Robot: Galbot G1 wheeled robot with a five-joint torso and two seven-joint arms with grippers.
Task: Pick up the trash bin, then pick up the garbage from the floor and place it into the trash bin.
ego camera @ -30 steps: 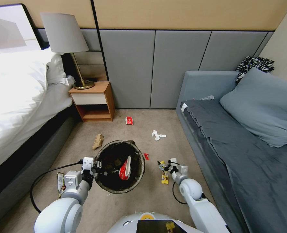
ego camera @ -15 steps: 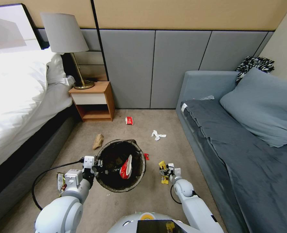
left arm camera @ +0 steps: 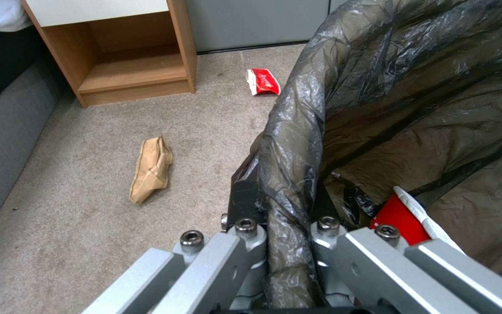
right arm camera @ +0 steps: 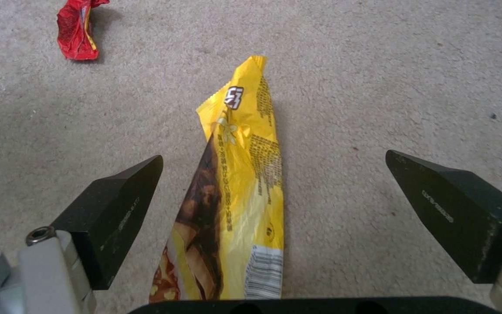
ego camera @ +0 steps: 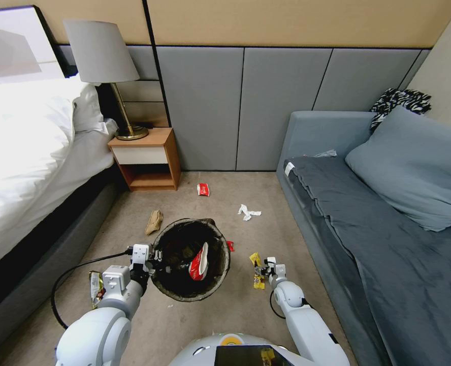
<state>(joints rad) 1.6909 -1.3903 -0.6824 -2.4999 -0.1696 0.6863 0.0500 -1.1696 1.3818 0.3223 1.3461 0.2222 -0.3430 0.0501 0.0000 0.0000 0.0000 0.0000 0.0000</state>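
Left gripper (left arm camera: 289, 244) clamps the trash bin (ego camera: 190, 259) rim, one red-white wrapper (ego camera: 199, 263) inside, while the right gripper (right arm camera: 274, 205) straddles the yellow wrapper (right arm camera: 236, 192) wide open, several pieces left.

Grey padded wall panels (ego camera: 246, 107); white bed (ego camera: 27, 147), lamp (ego camera: 101, 56) on wooden nightstand (ego camera: 147, 157); grey sofa (ego camera: 378, 218).

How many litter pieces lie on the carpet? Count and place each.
6: red wrapper near the nightstand, white tissue, brown paper, red scrap beside the bin, yellow wrapper at the right hand, another wrapper by the left arm. Others may be hidden.
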